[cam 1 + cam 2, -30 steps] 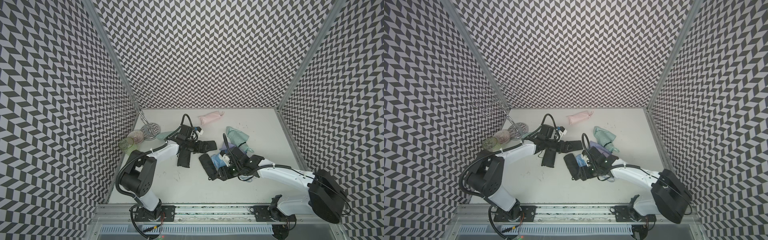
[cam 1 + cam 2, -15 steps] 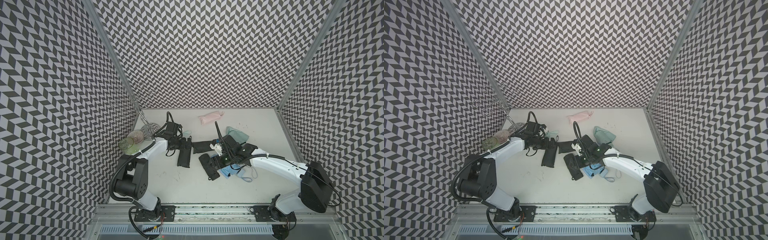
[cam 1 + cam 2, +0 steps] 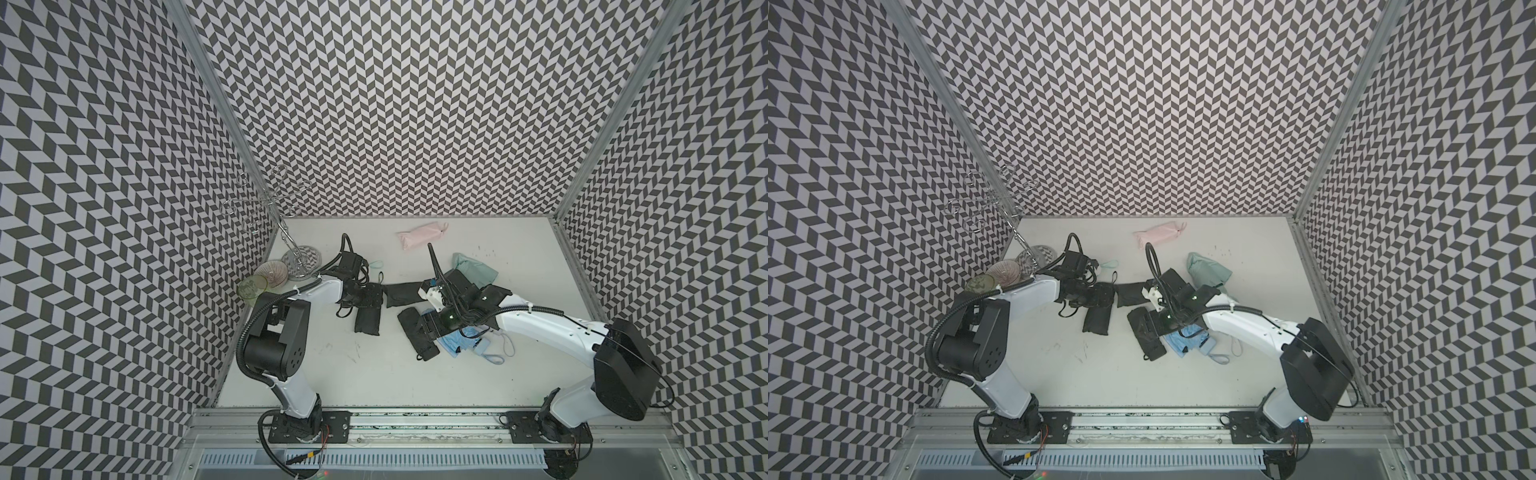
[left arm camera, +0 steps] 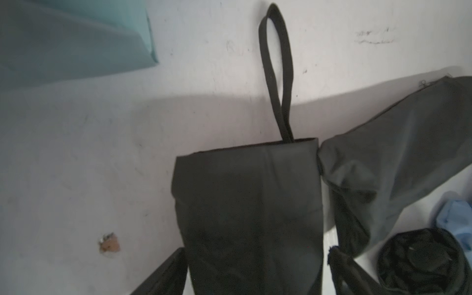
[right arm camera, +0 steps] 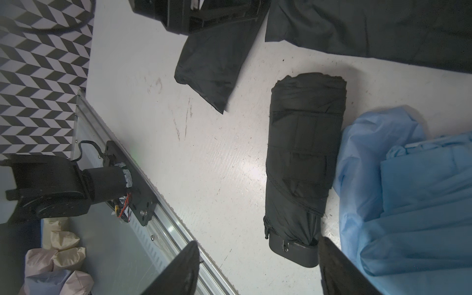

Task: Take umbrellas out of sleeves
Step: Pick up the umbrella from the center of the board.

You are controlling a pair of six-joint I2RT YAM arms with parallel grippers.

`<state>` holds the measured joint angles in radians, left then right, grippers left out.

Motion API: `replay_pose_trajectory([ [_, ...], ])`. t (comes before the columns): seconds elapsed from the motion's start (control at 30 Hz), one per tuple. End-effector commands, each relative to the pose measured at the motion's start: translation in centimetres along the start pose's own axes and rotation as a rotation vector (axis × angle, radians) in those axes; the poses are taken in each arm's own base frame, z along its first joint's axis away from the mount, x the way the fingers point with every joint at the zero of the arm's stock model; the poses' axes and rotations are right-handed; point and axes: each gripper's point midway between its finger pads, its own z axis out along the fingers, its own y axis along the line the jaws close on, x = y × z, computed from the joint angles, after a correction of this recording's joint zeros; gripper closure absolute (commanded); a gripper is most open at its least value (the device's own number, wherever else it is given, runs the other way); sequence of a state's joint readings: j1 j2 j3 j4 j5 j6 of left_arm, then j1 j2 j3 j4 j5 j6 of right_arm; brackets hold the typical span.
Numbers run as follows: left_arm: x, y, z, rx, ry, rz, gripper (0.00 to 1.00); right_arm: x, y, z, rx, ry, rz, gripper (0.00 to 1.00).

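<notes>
Okay, left gripper (image 4: 256, 250) gapes astride the sleeve (image 4: 250, 194); right gripper (image 5: 259, 241) gapes empty by the umbrella (image 5: 304, 153). Fabric's likely soft, slippery, so grab its stiff handle (image 5: 293, 252).

A rolled black compact umbrella (image 5: 304, 158) of pleated fabric lies bare on the table, strap wound round it and a plastic handle cap at one end. A light blue umbrella (image 5: 408, 191) touches its side, its cloth loose and crumpled. Near them a flat black fabric sleeve (image 4: 245, 217) lies with its wrist loop (image 4: 277, 71) stretched straight out from the mouth. A second black sleeve (image 4: 396, 158) touches its corner and slants away. Farther back lies a rumpled mint umbrella (image 3: 473, 270). A pink umbrella (image 3: 419, 235) lies alone near the back wall.
</notes>
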<state>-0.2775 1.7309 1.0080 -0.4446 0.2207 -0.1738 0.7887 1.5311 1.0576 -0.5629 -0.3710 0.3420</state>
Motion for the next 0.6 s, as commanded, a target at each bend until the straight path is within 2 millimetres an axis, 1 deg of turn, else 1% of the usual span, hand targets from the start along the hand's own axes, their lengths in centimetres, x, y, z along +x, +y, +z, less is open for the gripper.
replay_pose_trajectory([
  [0.0, 1.2, 0.4, 1.8, -0.042, 0.055, 0.032, 0.16, -0.5, 0.3, 0.0, -0.03, -0.034, -0.006, 0.28],
  [0.1, 1.9, 0.4, 2.7, -0.067, 0.09, 0.047, 0.19, -0.7, 0.2, 0.0, -0.029, -0.036, -0.007, 0.28],
  [0.2, 2.4, 0.2, 2.9, -0.063, 0.095, 0.053, 0.3, -1.0, 0.0, -0.3, -0.02, -0.046, -0.009, 0.28],
  [0.23, 2.5, 0.1, 2.9, -0.058, 0.099, 0.052, 0.37, -1.2, -0.1, -0.5, -0.02, -0.055, -0.007, 0.28],
  [0.3, 2.6, -0.1, 3.1, -0.062, 0.113, 0.063, 0.41, -1.4, -0.2, -0.7, -0.028, -0.069, -0.004, 0.28],
  [0.37, 2.6, -0.3, 3.1, -0.058, 0.115, 0.076, 0.52, -1.6, -0.4, -1.0, -0.034, -0.077, -0.001, 0.28],
  [0.43, 2.6, -0.7, 3.0, -0.04, 0.117, 0.089, 0.59, -1.7, -0.7, -1.2, -0.039, -0.079, 0.002, 0.28],
  [0.5, 2.6, -1.1, 2.9, -0.024, 0.119, 0.097, 0.61, -2.1, -0.9, -1.7, -0.058, -0.087, 0.014, 0.28],
  [0.57, 2.4, -1.3, 2.6, -0.016, 0.113, 0.11, 0.66, -2.5, -1.5, -2.3, -0.068, -0.101, 0.033, 0.28],
])
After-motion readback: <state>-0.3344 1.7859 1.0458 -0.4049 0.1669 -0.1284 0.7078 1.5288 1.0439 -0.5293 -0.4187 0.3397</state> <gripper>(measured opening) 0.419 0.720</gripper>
